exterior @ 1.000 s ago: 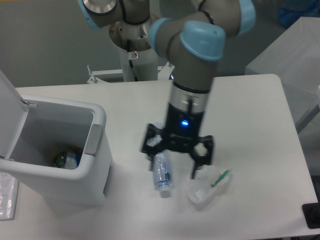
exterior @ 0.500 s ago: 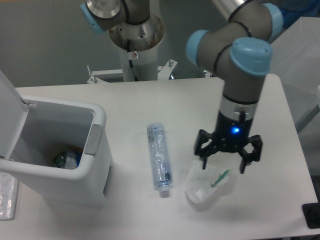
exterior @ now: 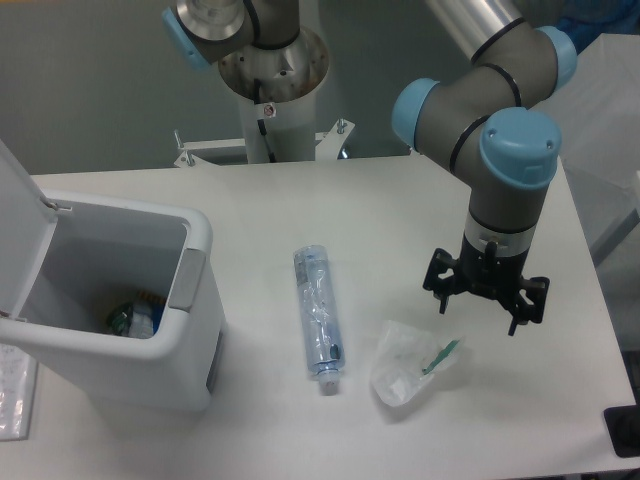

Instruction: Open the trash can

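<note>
Camera: white trash can (exterior: pixel 150 330), lid (exterior: pixel 15 235) swung up, open.

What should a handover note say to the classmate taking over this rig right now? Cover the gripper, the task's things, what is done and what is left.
Gripper: open, empty, above the table's right side.
Trash can: left on the table, lid swung up, items visible inside.
Plastic bottle and clear bag lie on the table, untouched.
Done: the can is open.
Left: nothing for opening.
</note>
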Robot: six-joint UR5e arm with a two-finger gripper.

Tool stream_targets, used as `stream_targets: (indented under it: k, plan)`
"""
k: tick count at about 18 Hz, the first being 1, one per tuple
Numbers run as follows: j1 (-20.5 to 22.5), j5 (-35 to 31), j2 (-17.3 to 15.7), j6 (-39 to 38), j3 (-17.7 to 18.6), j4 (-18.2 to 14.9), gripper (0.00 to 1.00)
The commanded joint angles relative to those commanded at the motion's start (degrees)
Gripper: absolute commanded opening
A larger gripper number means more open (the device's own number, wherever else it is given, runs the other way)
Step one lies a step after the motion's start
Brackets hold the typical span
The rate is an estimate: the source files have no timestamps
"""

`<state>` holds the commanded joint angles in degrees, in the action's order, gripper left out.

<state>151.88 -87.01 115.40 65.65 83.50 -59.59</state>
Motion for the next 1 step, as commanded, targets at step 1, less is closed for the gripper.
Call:
stream_targets:
  k: [1]
  plan:
    - [-0.09,-0.35,-0.09,0.0,0.0,-0.09,1.0]
